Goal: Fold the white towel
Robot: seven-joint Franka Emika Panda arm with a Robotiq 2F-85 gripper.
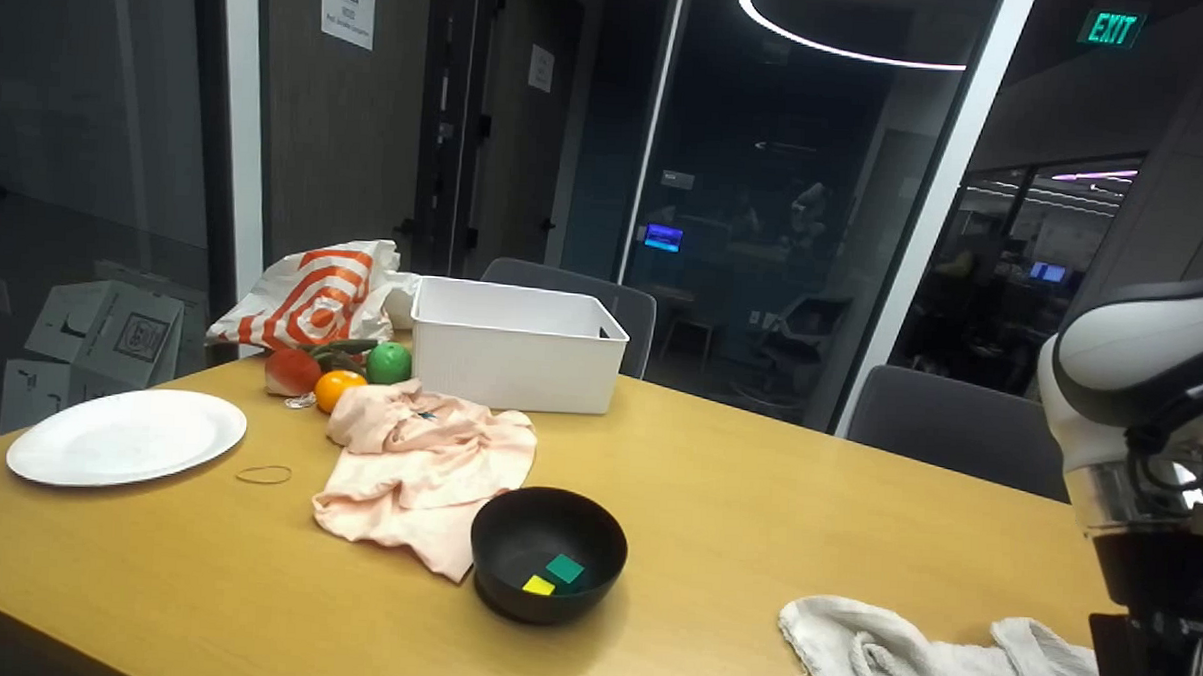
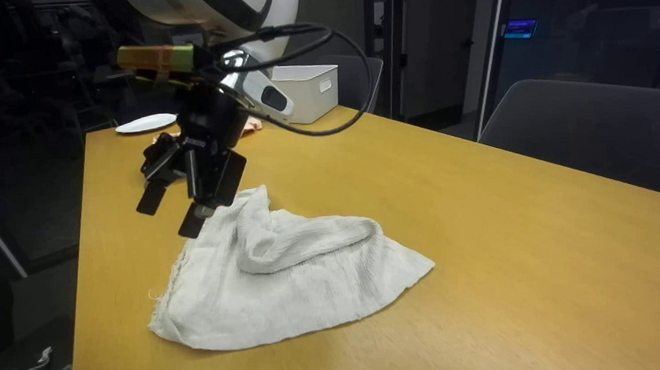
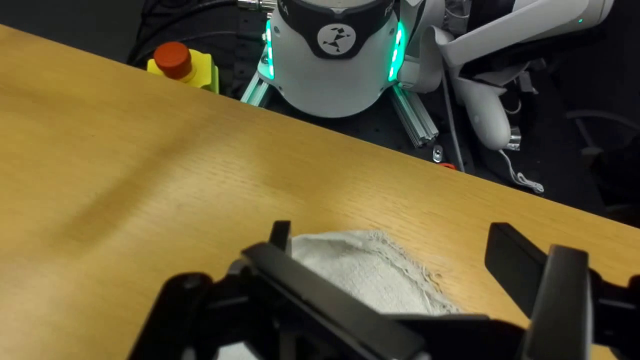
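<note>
Gripper: jaws spread wide. Wrist view – fingers well apart, part of white towel visible btwn them. In an exterior view, towel lies on table, approx. 4 o'clock from gripper; can't tell if they touch. Towel rumpled: thick ridge across upper half, lower part flatter, frayed edge at its 9, pointed corner at its 3.

Wrist view, past table edge: robot base, lit green both sides, at 11 from gripper; red button on yellow box at 10.

Farther out, in an exterior view: black bowl w/ yellow pc & green pc inside. Pink cloth, crumpled, at bowl's 10; white bin at bowl's 12; white plate at cloth's 9. Fruit-like items (orange, red, green) at cloth's 10–11, just beside it; white bag w/ red rings at cloth's 11, behind them. Two dark chairs along table's far side.
</note>
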